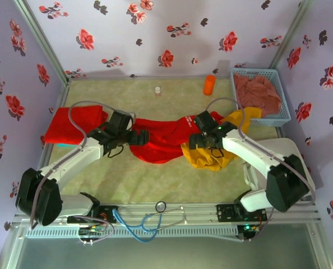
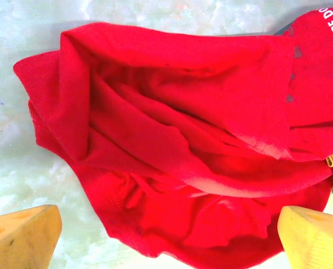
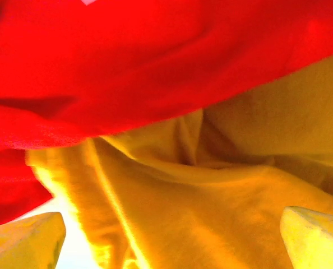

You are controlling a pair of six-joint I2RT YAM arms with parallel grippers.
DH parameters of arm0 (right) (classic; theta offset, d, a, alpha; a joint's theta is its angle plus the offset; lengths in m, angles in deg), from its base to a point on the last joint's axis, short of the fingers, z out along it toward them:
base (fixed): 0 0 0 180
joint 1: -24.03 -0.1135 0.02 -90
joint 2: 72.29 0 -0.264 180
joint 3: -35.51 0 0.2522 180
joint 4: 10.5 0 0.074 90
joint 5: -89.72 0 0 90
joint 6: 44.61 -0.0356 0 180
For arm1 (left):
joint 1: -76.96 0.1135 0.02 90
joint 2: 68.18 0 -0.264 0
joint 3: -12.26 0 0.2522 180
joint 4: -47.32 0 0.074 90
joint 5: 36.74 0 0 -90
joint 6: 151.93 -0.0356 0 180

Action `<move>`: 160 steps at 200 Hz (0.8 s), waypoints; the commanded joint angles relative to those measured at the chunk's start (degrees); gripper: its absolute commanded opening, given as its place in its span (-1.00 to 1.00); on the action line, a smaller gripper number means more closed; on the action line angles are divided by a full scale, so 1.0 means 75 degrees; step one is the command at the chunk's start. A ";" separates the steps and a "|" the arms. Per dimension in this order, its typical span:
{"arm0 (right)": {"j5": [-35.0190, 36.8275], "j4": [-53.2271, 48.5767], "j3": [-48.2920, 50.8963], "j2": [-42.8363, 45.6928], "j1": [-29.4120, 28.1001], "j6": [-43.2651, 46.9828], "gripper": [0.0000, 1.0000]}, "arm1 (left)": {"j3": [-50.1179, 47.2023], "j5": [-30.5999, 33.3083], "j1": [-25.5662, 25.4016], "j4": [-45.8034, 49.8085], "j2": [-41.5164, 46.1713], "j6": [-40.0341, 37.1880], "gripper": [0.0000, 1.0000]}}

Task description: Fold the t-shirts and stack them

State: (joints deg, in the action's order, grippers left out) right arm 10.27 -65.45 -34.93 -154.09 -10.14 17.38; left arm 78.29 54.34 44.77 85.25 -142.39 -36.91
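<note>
A crumpled red t-shirt (image 1: 161, 140) lies bunched in the middle of the pale green tabletop (image 1: 172, 185), stretching from the left tool (image 1: 137, 137) across to the right tool (image 1: 195, 140). A second red t-shirt (image 1: 71, 126) lies flatter and tidier at the left edge of the tabletop, just left of the left arm's wrist. In the left wrist view the left tool (image 2: 166, 241) is released: its two fingertips (image 2: 26, 238) sit wide apart at the lower corners. The crumpled red t-shirt (image 2: 172, 140) lies in deep folds below them, and white lettering (image 2: 323, 22) shows on its far right corner. The right tool (image 3: 172, 241) is likewise released, its fingertips (image 3: 315, 238) spread wide and very near a yellow garment (image 3: 211, 213), whose folds run under the edge of the red cloth (image 3: 155, 56). From above, the yellow garment (image 1: 214, 157) lies heaped just right of the crumpled red t-shirt, touching and partly overlapping it, under the right tool. At the far right corner a blue basket (image 1: 283, 106) holds a brownish-red cloth (image 1: 259, 92). An orange cylinder (image 1: 209, 85) stands just left of the basket. A small clear container (image 1: 157, 89) sits near the far middle of the tabletop.
</note>
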 commanded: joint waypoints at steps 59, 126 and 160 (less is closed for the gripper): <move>0.0841 -0.0548 0.0456 -0.0215 0.0421 -0.0624 -0.76 | 0.0314 0.0138 0.0043 -0.0056 -0.0153 0.0027 0.98; 0.2704 -0.0738 -0.1315 0.2046 0.2483 0.0045 -1.00 | 0.0239 0.0145 0.0048 -0.0133 -0.0069 0.0022 0.98; 0.3522 0.0428 -0.2271 0.2060 0.2843 0.0126 -1.00 | 0.0191 0.0131 0.0046 -0.0147 -0.0110 0.0098 0.97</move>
State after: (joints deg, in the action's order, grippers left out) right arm 28.65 -69.21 -47.65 -139.03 9.69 17.27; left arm 79.12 54.36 44.77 84.68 -143.02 -36.80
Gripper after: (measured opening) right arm 0.067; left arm 0.987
